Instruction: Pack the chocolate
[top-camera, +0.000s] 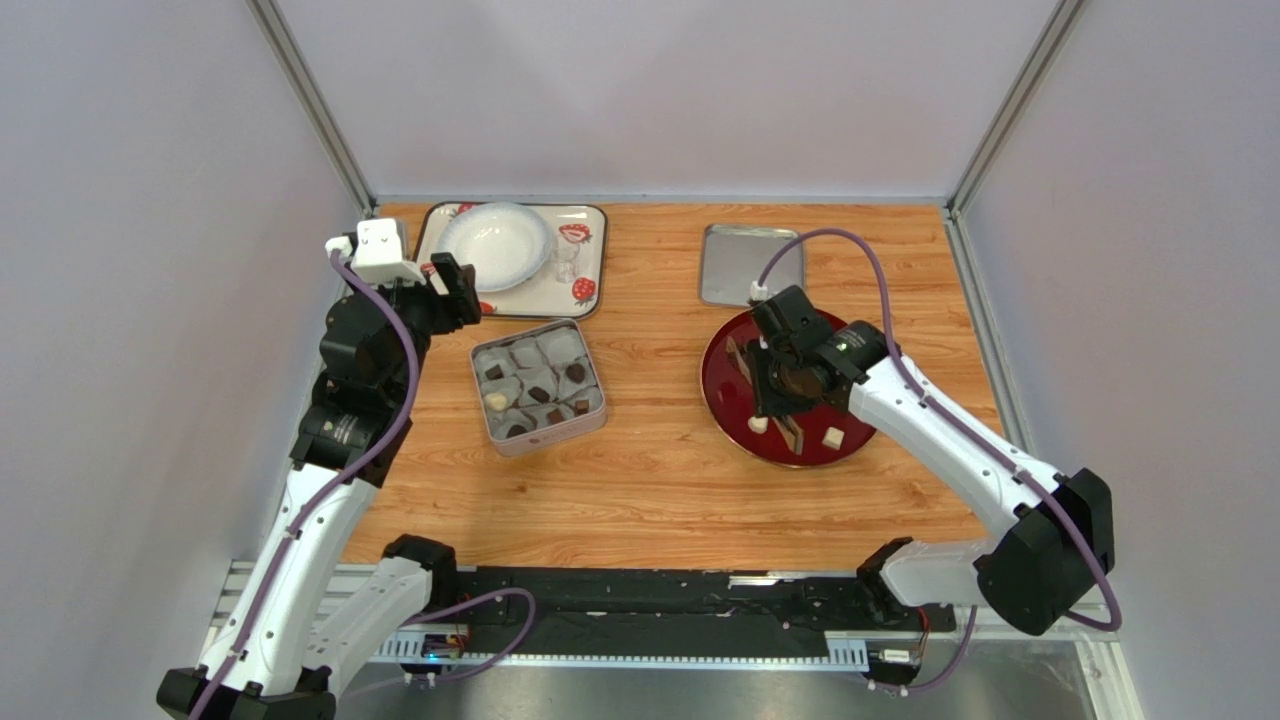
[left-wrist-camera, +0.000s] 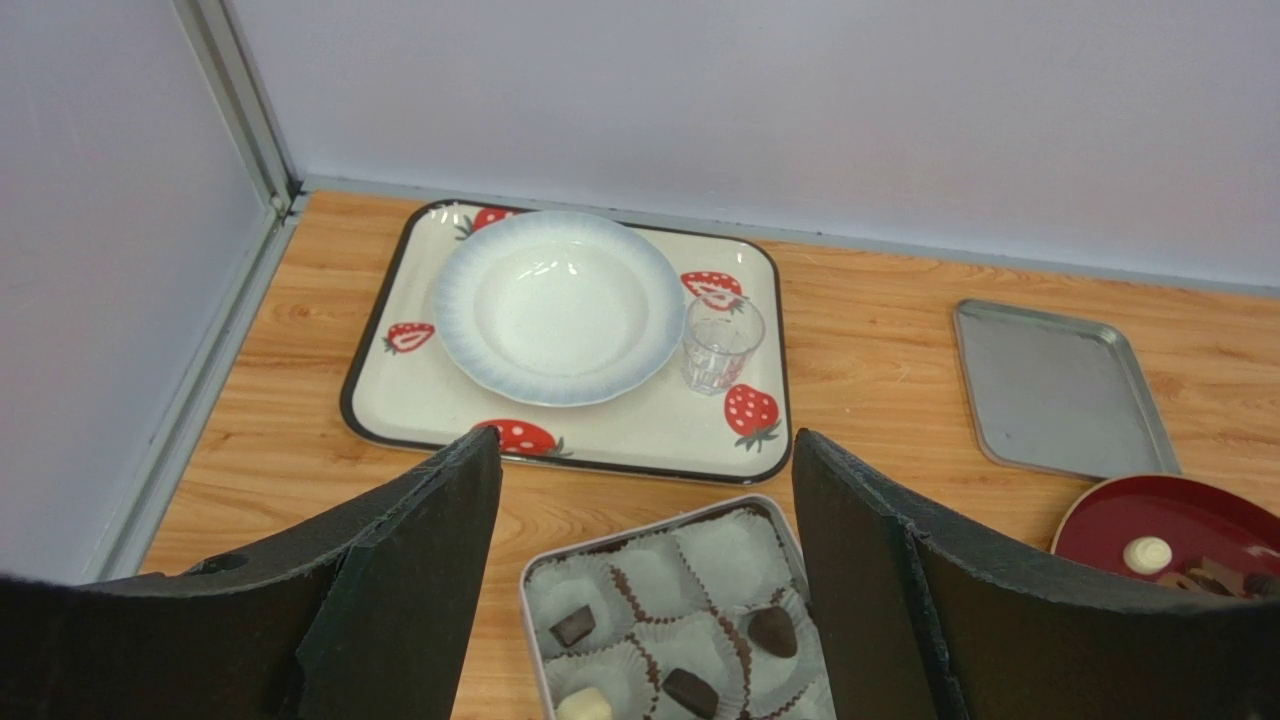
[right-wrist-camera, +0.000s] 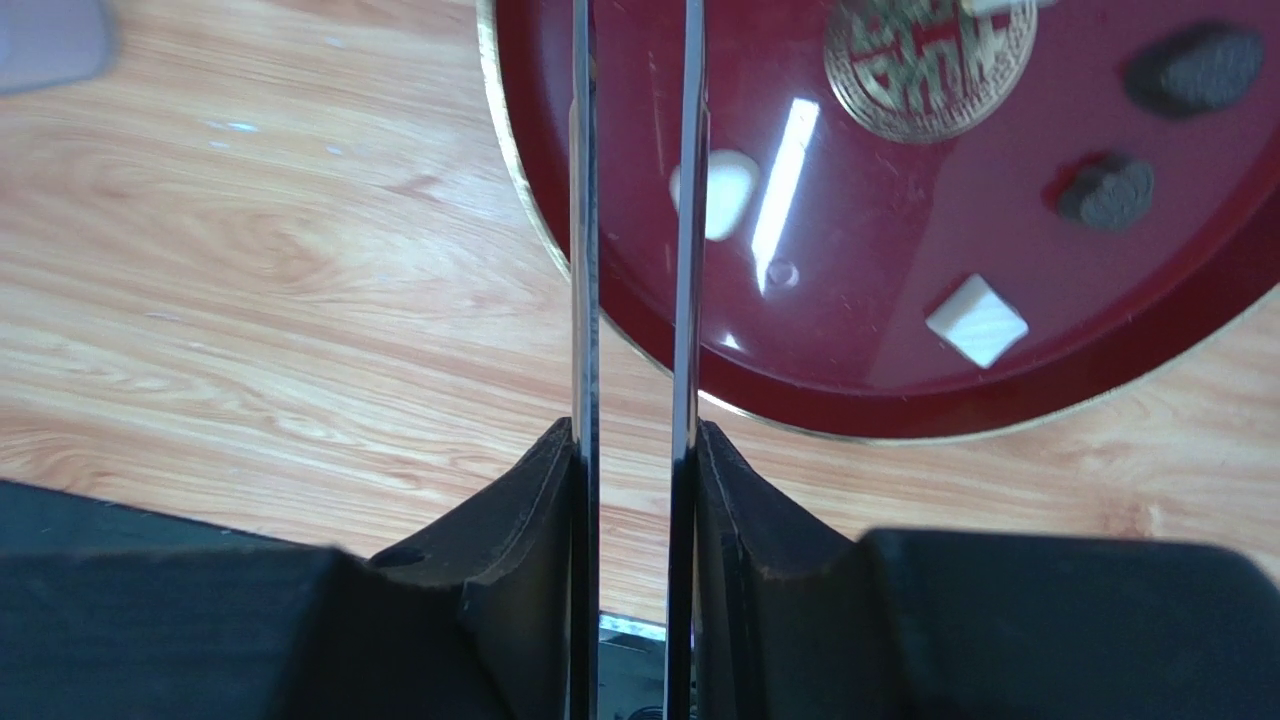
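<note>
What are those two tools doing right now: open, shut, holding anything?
Left tool: open, holding nothing.
Right tool: thin blades nearly together over the round red plate; tips out of view, so cannot be told.

On the wooden counter, a square tin of paper cups sits just toward 9 o'clock of centre, several cups holding chocolate. At 11 o'clock a strawberry-print tray carries a white bowl and a small glass, the left gripper at its 8 o'clock corner. A flat metal lid lies at 1 o'clock. The right gripper hangs over a red plate at 3 o'clock
</note>
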